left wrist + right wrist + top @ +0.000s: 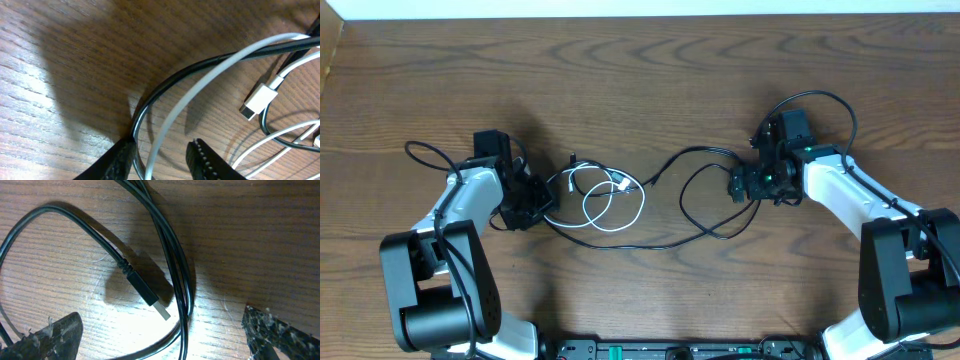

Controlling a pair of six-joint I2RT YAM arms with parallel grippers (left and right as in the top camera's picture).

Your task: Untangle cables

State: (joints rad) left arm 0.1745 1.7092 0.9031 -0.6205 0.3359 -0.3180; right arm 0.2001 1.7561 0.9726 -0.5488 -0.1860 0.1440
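Observation:
Two black cables [692, 153] and a shorter white cable [617, 205] lie tangled on the wooden table between my arms. My left gripper [535, 205] is low at the tangle's left end. In the left wrist view its open jaws [162, 160] straddle a white strand [200, 82] and a black strand [165, 85], and a white plug [257, 100] lies to the right. My right gripper [745, 185] is at the black cables' right end. Its jaws [165, 340] are wide open over two black strands [175, 265] and a black USB plug [147, 292].
Thicker black arm wires loop beside each arm, one on the left [425, 155] and one on the right [825, 100]. The table's far edge [640, 15] meets a white surface. The arm bases stand at the near corners.

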